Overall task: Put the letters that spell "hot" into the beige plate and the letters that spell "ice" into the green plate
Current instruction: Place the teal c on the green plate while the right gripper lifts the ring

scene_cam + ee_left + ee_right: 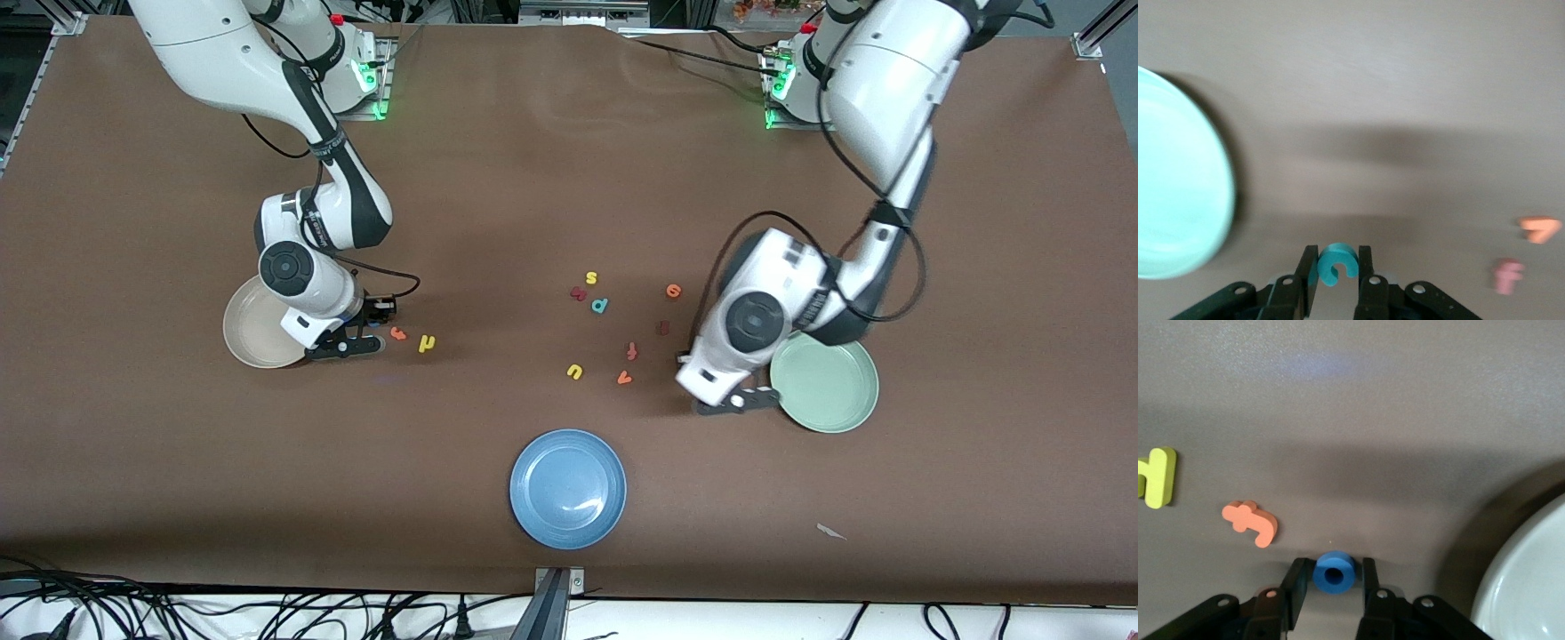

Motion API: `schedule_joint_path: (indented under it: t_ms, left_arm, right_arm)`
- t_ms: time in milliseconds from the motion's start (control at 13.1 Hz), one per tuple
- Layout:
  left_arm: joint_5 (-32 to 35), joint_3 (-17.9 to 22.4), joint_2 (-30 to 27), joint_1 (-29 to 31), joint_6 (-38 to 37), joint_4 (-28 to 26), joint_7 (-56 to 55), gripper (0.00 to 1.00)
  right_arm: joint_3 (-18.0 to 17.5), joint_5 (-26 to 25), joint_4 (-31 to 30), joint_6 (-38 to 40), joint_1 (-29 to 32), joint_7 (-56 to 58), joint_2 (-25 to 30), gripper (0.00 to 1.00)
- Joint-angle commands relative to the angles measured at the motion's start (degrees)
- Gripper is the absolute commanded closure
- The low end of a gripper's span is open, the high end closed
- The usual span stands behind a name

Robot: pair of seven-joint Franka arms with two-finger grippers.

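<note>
Right gripper (1332,579) is closing on the blue o (1333,572) just beside the beige plate (1531,580); left gripper (1338,270) pinches the teal c (1336,263) near the green plate (1178,200).

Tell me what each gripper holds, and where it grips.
Left gripper: small teal foam letter c, jaws on its outer sides. Right gripper: nothing yet, jaws closing around the blue ring-shaped foam letter o.
</note>
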State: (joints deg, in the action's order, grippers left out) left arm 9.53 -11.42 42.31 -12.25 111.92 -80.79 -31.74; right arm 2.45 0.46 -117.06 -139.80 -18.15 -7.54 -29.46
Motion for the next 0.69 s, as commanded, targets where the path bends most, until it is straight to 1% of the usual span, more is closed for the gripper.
schedule_joint_path:
  t_ms: [0, 229, 305, 382, 458, 534, 611]
  left_arm:
    - [1.7, -0.8, -2.4, 6.1, -3.6, -1.1, 12.2, 0.86]
    - [1.8, -0.7, -1.7, 11.1, -3.2, -2.3, 18.0, 0.83]
    - [1.8, -0.7, -0.6, 12.8, -2.2, -2.7, 20.6, 0.8]
    - [1.7, -0.7, 0.2, 13.6, -0.8, -3.1, 22.2, 0.79]
    - [1.7, -0.8, 0.8, 14.2, 0.0, -3.7, 22.3, 0.72]
    - [1.7, -0.7, 1.1, 14.2, 1.4, -4.4, 22.3, 0.63]
    - [1.7, -0.8, 1.3, 14.3, 2.2, -4.9, 22.3, 0.21]
  right_arm:
    - [-0.2, 0.9, -0.8, -1.1, 0.3, 1.3, 0.0, 0.75]
    - [-0.2, 0.9, -0.8, -1.0, 0.3, 0.9, -0.2, 0.8]
    - [-0.2, 0.9, -0.8, -1.0, 0.3, 0.9, -0.2, 0.81]
    - [-0.2, 0.9, -0.8, -1.0, 0.3, 0.7, -0.2, 0.84]
    - [-0.2, 0.9, -0.8, -0.9, 0.3, 0.7, -0.2, 0.85]
    - [-0.2, 0.9, -0.8, -0.9, 0.3, 0.6, -0.2, 0.85]
    - [-0.2, 0.9, -0.8, -0.9, 0.3, 0.5, -0.2, 0.85]
